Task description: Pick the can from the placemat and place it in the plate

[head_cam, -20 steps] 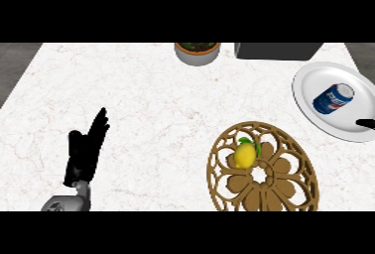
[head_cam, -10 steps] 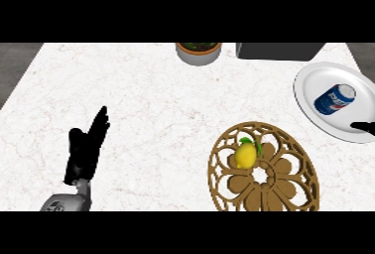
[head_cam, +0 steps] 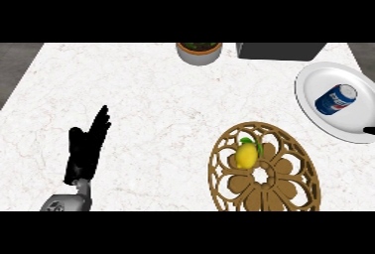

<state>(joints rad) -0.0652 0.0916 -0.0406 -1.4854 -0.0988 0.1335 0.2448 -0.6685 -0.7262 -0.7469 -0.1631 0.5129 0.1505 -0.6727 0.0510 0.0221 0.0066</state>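
Left of the placemat we see the left hand resting, fingers straight, holding nothing. A lemon sits on the placemat (a wooden lattice one). Right of it, the can lies on the plate, so we judge placing done. At the right edge, only a tip of the right hand; its state we cannot tell.

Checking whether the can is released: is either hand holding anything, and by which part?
Nothing is held. The can lies free on the plate; the left hand is open.
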